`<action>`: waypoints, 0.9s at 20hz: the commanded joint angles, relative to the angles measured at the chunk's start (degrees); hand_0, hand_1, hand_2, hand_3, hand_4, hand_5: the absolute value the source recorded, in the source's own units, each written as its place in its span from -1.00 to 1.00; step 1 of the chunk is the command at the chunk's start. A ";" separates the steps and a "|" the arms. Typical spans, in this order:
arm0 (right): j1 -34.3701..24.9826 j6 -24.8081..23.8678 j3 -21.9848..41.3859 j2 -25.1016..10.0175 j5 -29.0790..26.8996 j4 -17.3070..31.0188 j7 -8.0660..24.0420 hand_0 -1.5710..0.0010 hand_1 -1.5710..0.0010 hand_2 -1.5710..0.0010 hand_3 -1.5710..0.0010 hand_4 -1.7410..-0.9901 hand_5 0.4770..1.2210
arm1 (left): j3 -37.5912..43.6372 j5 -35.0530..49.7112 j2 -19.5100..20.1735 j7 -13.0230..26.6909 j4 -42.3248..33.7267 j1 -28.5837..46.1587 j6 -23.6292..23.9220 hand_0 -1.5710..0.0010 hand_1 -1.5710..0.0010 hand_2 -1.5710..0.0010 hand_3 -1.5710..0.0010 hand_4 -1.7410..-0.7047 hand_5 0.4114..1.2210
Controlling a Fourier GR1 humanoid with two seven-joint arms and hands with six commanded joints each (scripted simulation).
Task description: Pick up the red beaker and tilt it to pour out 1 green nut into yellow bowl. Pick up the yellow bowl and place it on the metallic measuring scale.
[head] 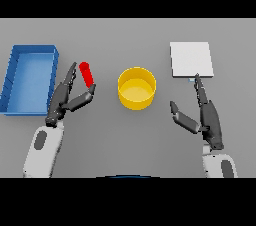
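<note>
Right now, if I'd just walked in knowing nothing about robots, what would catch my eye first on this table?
Probably the yellow bowl at the middle of the grey table, bright and seemingly empty. Next, the small red beaker to its left, lying between the thumb and fingers of the left robot hand, beside a blue tray. On the right, the right robot hand points open toward the pale metallic measuring scale.
</note>
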 commanded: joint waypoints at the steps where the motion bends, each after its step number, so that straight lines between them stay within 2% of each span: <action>1: -0.13 -0.08 -0.20 -0.19 0.08 0.28 0.15 1.00 1.00 1.00 1.00 0.24 -0.57 | 0.61 -0.20 -0.07 -0.07 2.32 -1.88 0.58 1.00 1.00 1.00 1.00 -0.09 -0.35; 5: 0.00 0.25 -0.75 -0.56 -0.81 -0.12 -0.11 1.00 1.00 1.00 1.00 0.26 -0.57 | 1.55 -0.11 -0.41 -1.78 7.25 -5.56 0.81 1.00 1.00 1.00 1.00 -0.12 -0.32; 13: 0.44 0.16 -0.41 -0.14 -0.58 -0.55 0.37 1.00 1.00 1.00 1.00 0.26 -0.56 | 3.13 -0.69 -0.26 -1.47 15.61 -13.83 1.49 1.00 1.00 1.00 1.00 -0.13 -0.33; 15: 0.04 0.34 -0.87 -0.60 -1.04 -1.03 1.35 1.00 1.00 1.00 1.00 0.26 -0.56 | 4.18 0.19 -0.12 -2.54 17.97 -15.30 0.94 1.00 1.00 1.00 1.00 -0.14 -0.32; 18: 0.18 0.13 -0.72 -0.52 -0.64 -0.55 0.57 1.00 1.00 1.00 1.00 0.27 -0.56 | 4.74 0.86 -1.07 -4.85 20.02 -16.14 0.89 1.00 1.00 1.00 1.00 -0.21 -0.30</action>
